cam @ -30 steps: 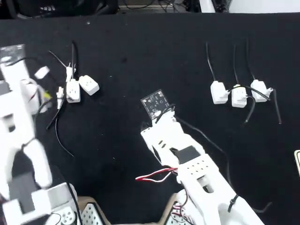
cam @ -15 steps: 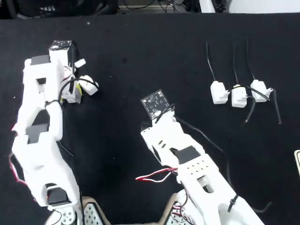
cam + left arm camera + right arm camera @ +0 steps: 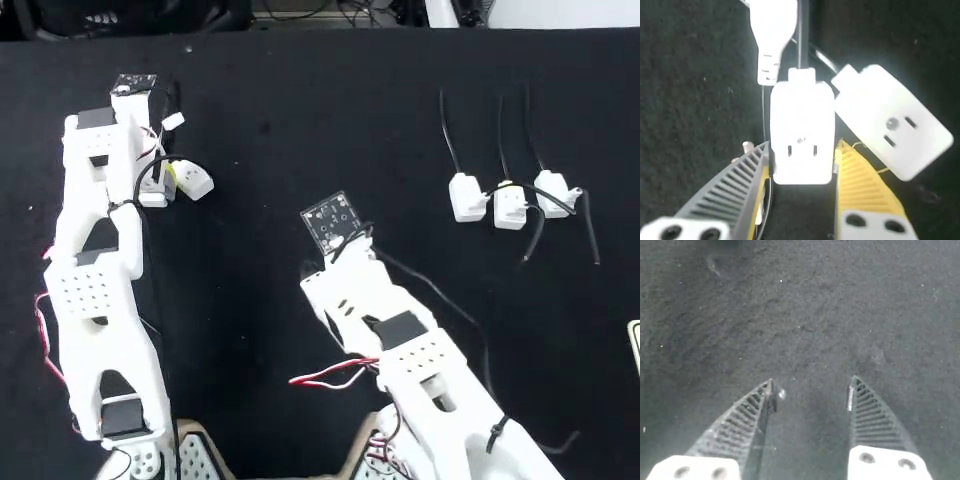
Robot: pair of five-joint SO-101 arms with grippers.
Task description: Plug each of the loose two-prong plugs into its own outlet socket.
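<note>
Lying at the far left of the table (image 3: 300, 120), the white outlet socket (image 3: 801, 135), a rounded block with two slots, sits between the fingers of the left gripper (image 3: 802, 146), which are part open around it. A second socket (image 3: 892, 132) lies tilted just beside it. The right gripper (image 3: 810, 385) hangs open mid-table.

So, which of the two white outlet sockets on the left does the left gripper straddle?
The outlet socket lying straight, its slots level, inside the left gripper. The other socket lies tilted beside it, outside the gripper.

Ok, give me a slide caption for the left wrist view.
Left gripper at a white rectangular plastic outlet socket on black cloth, a second white socket angled alongside.
</note>
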